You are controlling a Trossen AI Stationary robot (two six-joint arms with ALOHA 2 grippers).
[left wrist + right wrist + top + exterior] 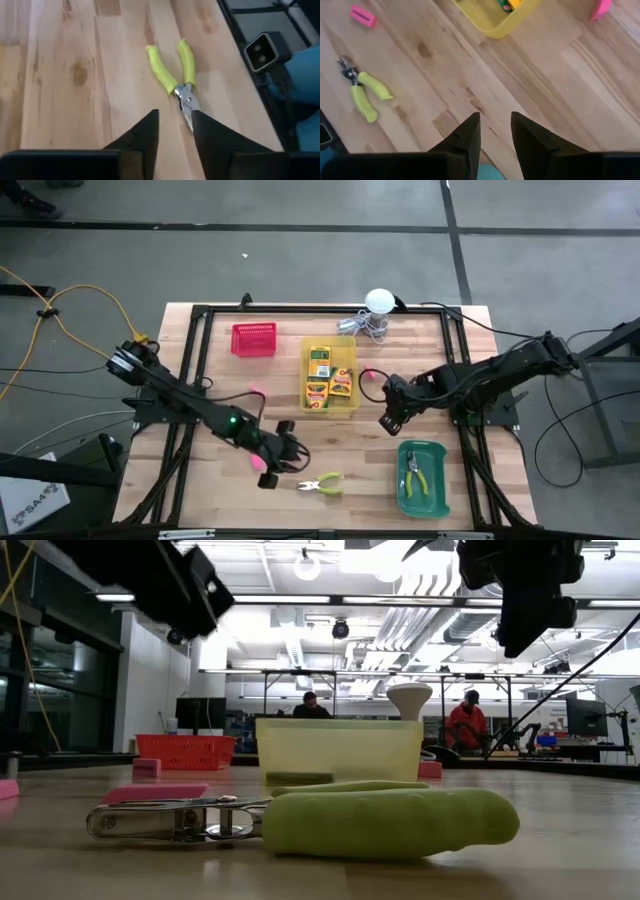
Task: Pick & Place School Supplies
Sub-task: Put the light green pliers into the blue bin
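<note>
The yellow-handled pliers [176, 74] are seen flat on the tabletop [75, 75] just ahead of the left end effector [175, 127], slightly parted and empty, so descent and closing are judged next.

We see pliers [321, 484] lying on the counter [200, 500] near its front edge | left tool [292, 463] just beside them, to their left | second pliers [414, 476] in the bin [437, 502] at front right | crayon boxes [318, 378] in the centre bin [348, 409] | right tool [388, 420] between the two bins | basket [254, 340] behind, left.
</note>
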